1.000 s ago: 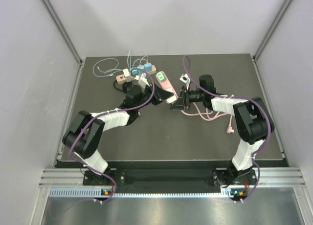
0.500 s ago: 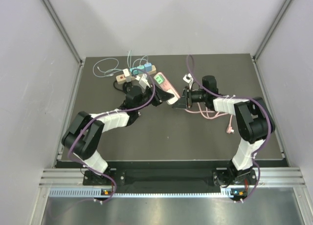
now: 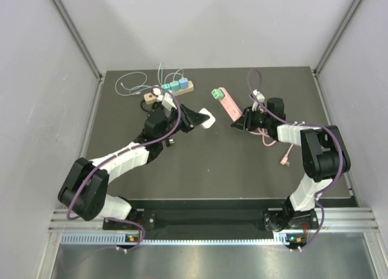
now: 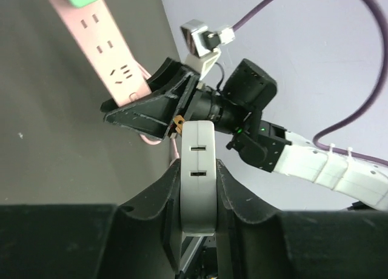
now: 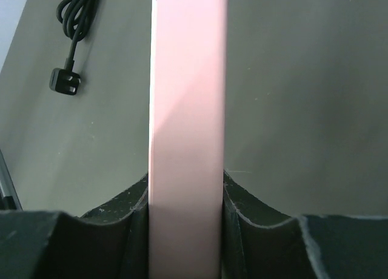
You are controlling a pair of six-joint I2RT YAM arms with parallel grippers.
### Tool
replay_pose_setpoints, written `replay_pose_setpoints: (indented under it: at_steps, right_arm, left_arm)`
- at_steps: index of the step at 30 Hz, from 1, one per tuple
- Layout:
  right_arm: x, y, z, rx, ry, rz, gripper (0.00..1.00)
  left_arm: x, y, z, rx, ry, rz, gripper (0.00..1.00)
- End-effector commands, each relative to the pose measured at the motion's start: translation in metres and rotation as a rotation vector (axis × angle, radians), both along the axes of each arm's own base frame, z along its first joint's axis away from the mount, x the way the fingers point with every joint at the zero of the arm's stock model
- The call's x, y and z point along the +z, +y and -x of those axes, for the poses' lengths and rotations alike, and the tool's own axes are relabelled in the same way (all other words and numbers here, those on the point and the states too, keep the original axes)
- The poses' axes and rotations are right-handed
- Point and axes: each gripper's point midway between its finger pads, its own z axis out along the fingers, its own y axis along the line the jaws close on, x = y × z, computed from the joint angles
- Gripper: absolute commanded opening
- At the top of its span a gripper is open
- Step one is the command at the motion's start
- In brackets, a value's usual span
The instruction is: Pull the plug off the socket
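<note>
In the top view the pink socket strip (image 3: 228, 104) is lifted at a slant, and my right gripper (image 3: 237, 122) is shut on its near end. A green plug (image 3: 216, 93) still sits in its far end. The white plug (image 3: 207, 120) is out of the strip, a short gap to its left, with my left gripper (image 3: 203, 118) shut on it. The left wrist view shows the white plug (image 4: 198, 170) pinched between the fingers, its end with two slots facing out, and the pink strip (image 4: 103, 45) beyond. The right wrist view shows the strip (image 5: 187, 109) clamped in my right gripper (image 5: 187, 185).
A wooden power strip (image 3: 171, 87) with blue and teal plugs lies at the back left beside loose white cables (image 3: 130, 82). A pink cable (image 3: 267, 135) trails right of the right gripper to a connector (image 3: 284, 161). A black plug with coiled cord (image 5: 65, 79) lies on the mat.
My right gripper shut on the pink strip and carried it right and back. My left arm held the white plug, and the plug and strip came apart.
</note>
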Motion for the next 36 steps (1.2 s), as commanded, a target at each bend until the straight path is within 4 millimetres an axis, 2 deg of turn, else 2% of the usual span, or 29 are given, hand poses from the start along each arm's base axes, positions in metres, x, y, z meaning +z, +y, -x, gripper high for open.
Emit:
replay_pose_setpoints:
  at_steps: [1,5,7,8,10,11,12,13,14,15,16,17,18,19,20,21,22,23,26,30,31,33,35,36]
  right_arm:
    - [0.048,0.005,-0.013,0.011,-0.200,0.002,0.00]
    - [0.052,0.006,-0.010,0.035,-0.217,-0.008,0.00]
    - [0.055,0.006,-0.008,0.055,-0.225,-0.015,0.00]
    - [0.056,0.007,-0.007,0.068,-0.231,-0.017,0.00]
    - [0.058,0.009,-0.004,0.090,-0.235,-0.025,0.00]
    - [0.059,0.008,-0.004,0.093,-0.241,-0.023,0.00]
    - [0.060,0.008,-0.003,0.092,-0.241,-0.024,0.00]
    - [0.063,0.008,-0.003,0.092,-0.248,-0.022,0.00]
    - [0.064,0.008,-0.003,0.092,-0.253,-0.021,0.00]
    - [0.067,0.007,-0.004,0.090,-0.263,-0.020,0.00]
    - [0.068,0.007,-0.003,0.090,-0.264,-0.020,0.00]
    - [0.067,0.005,-0.004,0.086,-0.264,-0.018,0.00]
    - [0.069,0.005,-0.004,0.086,-0.269,-0.018,0.00]
    - [0.070,0.005,-0.004,0.086,-0.271,-0.020,0.00]
    - [0.070,0.005,-0.005,0.083,-0.267,-0.021,0.00]
    - [0.070,0.005,-0.004,0.083,-0.265,-0.021,0.00]
    - [0.069,0.005,-0.004,0.084,-0.262,-0.022,0.00]
    - [0.069,0.005,-0.004,0.084,-0.261,-0.022,0.00]
    - [0.070,0.005,-0.005,0.082,-0.263,-0.023,0.00]
    - [0.072,0.005,-0.005,0.082,-0.265,-0.026,0.00]
    - [0.072,0.005,-0.005,0.082,-0.262,-0.026,0.00]
    - [0.072,0.006,-0.005,0.087,-0.263,-0.027,0.00]
    - [0.072,0.006,-0.004,0.086,-0.263,-0.028,0.00]
    - [0.072,0.005,-0.004,0.086,-0.260,-0.028,0.00]
  left_arm:
    - [-0.005,0.007,0.005,0.016,0.012,-0.008,0.00]
    - [-0.013,0.020,0.009,0.053,-0.015,-0.105,0.00]
    - [-0.028,0.030,0.010,0.075,-0.005,-0.190,0.00]
    - [-0.027,0.037,0.009,0.111,-0.017,-0.210,0.00]
    - [-0.042,0.054,0.010,0.154,0.006,-0.278,0.00]
    - [-0.039,0.063,0.011,0.182,-0.003,-0.285,0.00]
    - [-0.044,0.079,0.005,0.235,0.017,-0.305,0.00]
    - [-0.062,0.093,0.008,0.260,0.069,-0.340,0.00]
    - [-0.062,0.107,0.009,0.298,0.082,-0.341,0.00]
    - [-0.068,0.135,0.000,0.381,0.114,-0.345,0.00]
    - [-0.082,0.153,0.006,0.421,0.172,-0.347,0.00]
    - [-0.087,0.170,0.006,0.467,0.202,-0.342,0.00]
    - [-0.093,0.203,0.000,0.567,0.241,-0.332,0.00]
    - [-0.103,0.221,0.007,0.616,0.289,-0.338,0.00]
    - [-0.105,0.237,0.006,0.668,0.304,-0.336,0.00]
    - [-0.113,0.267,0.008,0.760,0.356,-0.337,0.00]
    - [-0.117,0.280,0.009,0.801,0.380,-0.341,0.00]
    - [-0.124,0.302,0.013,0.867,0.427,-0.337,0.00]
    - [-0.140,0.334,0.017,0.959,0.518,-0.320,0.00]
    - [-0.161,0.363,0.017,1.028,0.611,-0.299,0.00]
    - [-0.172,0.368,0.018,1.034,0.649,-0.293,0.00]
    - [-0.173,0.377,0.013,1.040,0.644,-0.267,0.00]
    - [-0.183,0.381,0.011,1.031,0.679,-0.266,0.04]
    - [-0.176,0.384,0.002,1.027,0.641,-0.262,0.07]
